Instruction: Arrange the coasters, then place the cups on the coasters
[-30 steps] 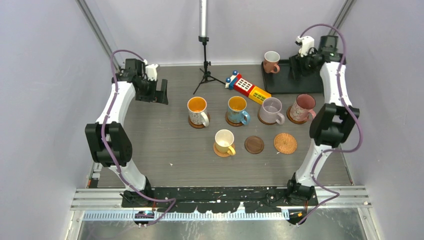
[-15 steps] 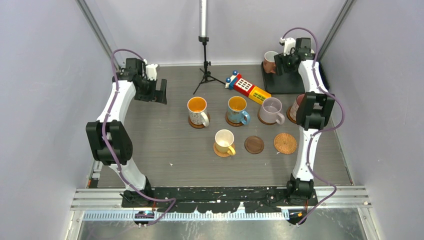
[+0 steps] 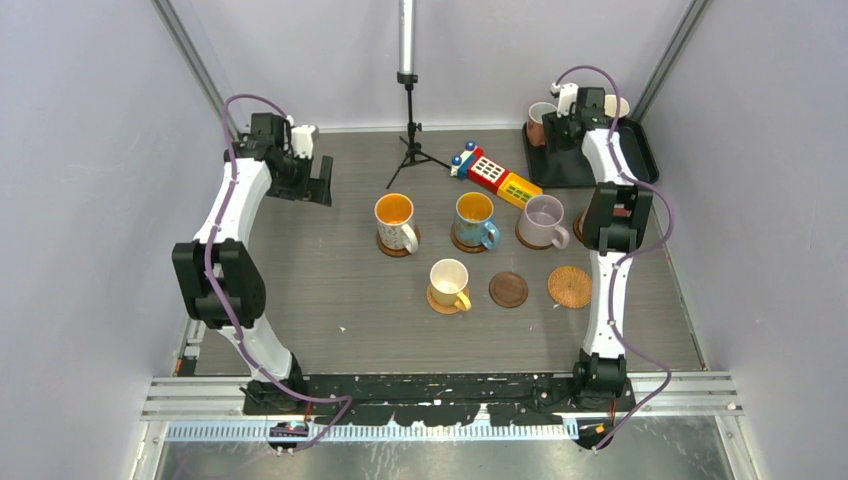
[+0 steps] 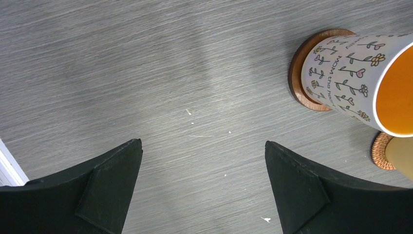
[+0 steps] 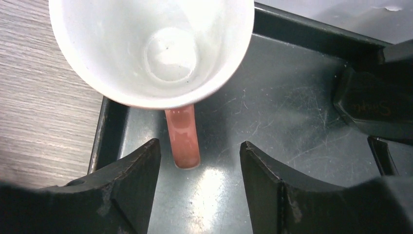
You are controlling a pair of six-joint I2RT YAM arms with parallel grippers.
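My right gripper (image 5: 197,153) is spread around the handle (image 5: 184,139) of the pink mug (image 5: 146,48), not touching. My left gripper (image 4: 202,151) is spread wide.

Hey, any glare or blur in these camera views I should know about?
Right wrist: bright glare on the black tray near the handle of the pink cup, otherwise clear. Left wrist: sharp table, flowered mug cut off at the edge. Top view: even light, faint shadows.

pink mug (image 5: 156,53), black tray (image 5: 292,122), flowered mug (image 4: 341,73)
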